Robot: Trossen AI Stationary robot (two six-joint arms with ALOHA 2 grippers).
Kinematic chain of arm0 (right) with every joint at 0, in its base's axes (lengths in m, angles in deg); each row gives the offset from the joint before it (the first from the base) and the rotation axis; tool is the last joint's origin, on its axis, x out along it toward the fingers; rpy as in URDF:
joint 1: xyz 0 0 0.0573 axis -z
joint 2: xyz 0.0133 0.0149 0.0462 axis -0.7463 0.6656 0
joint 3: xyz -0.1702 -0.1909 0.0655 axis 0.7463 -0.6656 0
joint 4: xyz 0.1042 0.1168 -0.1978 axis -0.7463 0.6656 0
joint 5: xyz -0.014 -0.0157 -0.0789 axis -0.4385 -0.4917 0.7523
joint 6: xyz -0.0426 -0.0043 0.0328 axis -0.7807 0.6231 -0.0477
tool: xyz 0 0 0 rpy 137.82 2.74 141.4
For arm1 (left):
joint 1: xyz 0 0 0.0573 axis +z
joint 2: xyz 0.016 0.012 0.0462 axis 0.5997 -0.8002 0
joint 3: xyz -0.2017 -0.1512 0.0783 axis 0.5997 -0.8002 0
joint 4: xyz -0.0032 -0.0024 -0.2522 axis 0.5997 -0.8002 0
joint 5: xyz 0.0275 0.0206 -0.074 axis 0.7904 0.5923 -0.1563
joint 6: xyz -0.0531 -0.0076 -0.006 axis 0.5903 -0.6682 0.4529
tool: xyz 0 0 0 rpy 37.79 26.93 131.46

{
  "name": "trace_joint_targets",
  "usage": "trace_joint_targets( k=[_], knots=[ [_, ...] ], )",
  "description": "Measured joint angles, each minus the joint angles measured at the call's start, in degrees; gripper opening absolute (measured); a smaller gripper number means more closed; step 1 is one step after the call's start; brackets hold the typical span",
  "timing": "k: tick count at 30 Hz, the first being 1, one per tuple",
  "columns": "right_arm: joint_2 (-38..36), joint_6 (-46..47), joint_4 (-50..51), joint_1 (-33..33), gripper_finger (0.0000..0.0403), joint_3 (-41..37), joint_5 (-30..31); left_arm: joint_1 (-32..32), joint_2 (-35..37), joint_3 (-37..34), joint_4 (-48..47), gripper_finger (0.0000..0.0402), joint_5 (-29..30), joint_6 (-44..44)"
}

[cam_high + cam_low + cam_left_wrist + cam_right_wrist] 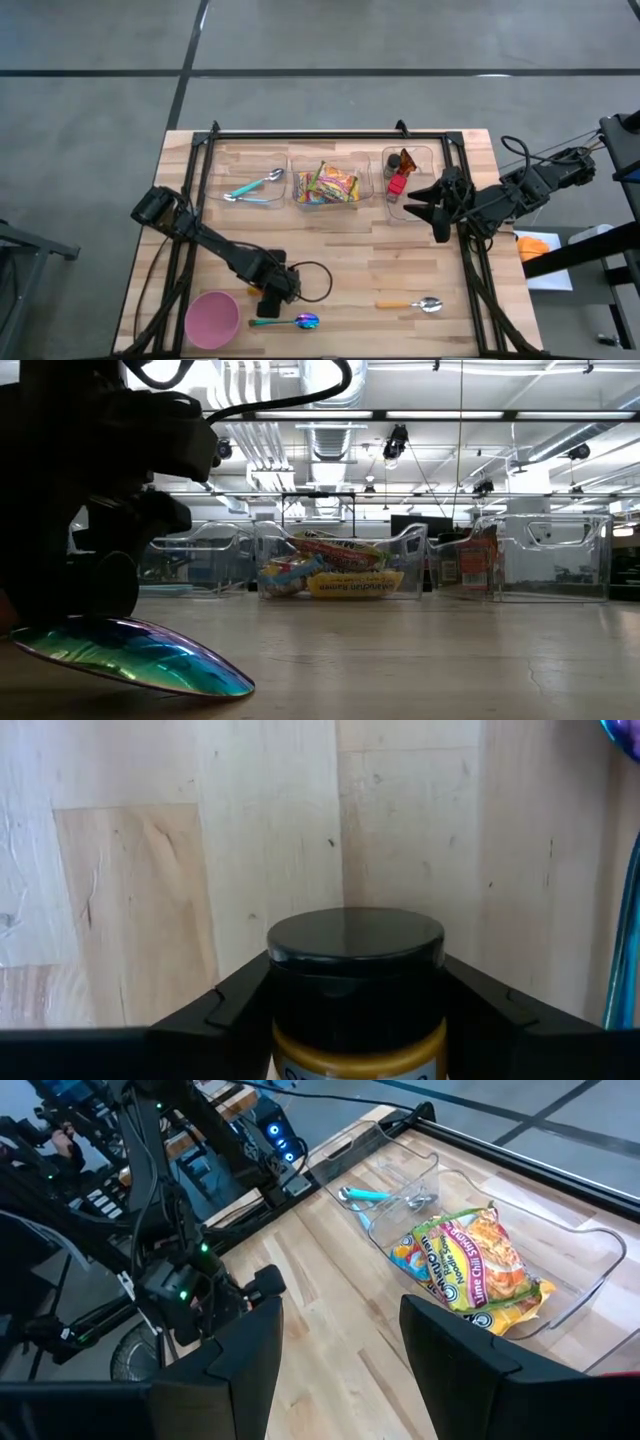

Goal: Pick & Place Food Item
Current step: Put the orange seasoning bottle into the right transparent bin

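A small jar (357,990) with a black lid and yellow contents lies on its side between the fingers of my left gripper (357,1020), which points down at the near left of the table (272,292). In the high view the gripper hides the jar. My right gripper (437,212) hangs open above the table's right side, nothing between its fingers (340,1370). Colourful food packets (326,185) lie in the middle clear bin at the back. My left gripper has the jar pinched between its two fingers (235,1005), one on each side, just below the black lid (355,945). The fingers come from above, pointing down. The jar lies on its side, lid to the right in the high view; its underside is hidden, so whether it rests on the table does not show.
A pink bowl (212,318) and an iridescent spoon (296,322) lie close to the left gripper. A wooden-handled spoon (412,304) lies near right. Three clear bins stand at the back: teal utensils (255,187) on the left, packets in the middle, red items (400,178) on the right.
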Motion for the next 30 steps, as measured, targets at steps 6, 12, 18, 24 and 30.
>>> trace_joint_targets(
  k=[6, 12, 18, 24, 30],
  knots=[
    [0.0, 1.3, -0.1, 0.0, 0.0201, 0.0, 0.1, 1.0, 4.9, -0.2, 0.0, 0.0212, 2.8, 2.0],
    [-0.1, 0.1, -0.4, 0.0, 0.0201, 0.0, 0.2, 4.9, 13.4, -0.1, 2.2, 0.0212, 6.7, 3.0],
    [0.3, -7.7, -4.2, 0.0, 0.0201, 0.0, -4.3, 10.4, 22.9, -0.1, 16.3, 0.0212, 11.9, 3.1],
    [2.4, -15.2, -15.9, 0.2, 0.0201, 0.0, -2.8, 15.2, 27.6, 0.0, 35.0, 0.0212, 18.6, -1.2],
    [5.9, -18.9, -26.8, 0.7, 0.0201, 0.0, 0.9, 17.0, 27.4, 0.0, 45.7, 0.0212, 18.7, -5.8]
  ],
)
